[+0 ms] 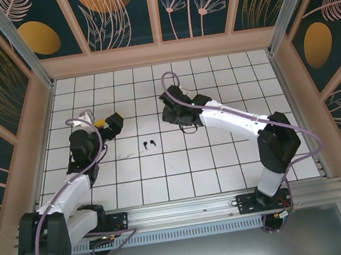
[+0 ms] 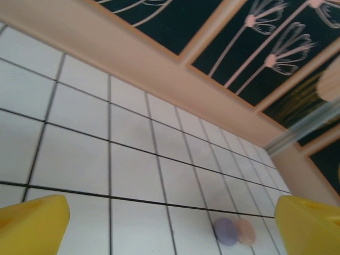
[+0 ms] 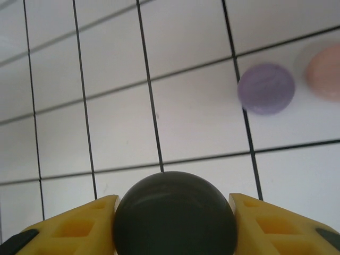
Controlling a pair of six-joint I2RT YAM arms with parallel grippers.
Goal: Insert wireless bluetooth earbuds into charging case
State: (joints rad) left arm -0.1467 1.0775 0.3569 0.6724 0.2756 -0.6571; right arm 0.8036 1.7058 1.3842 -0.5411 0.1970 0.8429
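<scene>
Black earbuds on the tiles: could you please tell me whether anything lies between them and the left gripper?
Nothing visible does: only bare white tiles lie between the open left gripper and the black earbuds.

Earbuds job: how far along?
Done: nothing visible. In hand: right gripper, jaws closed on the black case. To do: both black earbuds lie loose on the tiles; lilac case and pink case sit aside; left gripper open, empty.
</scene>
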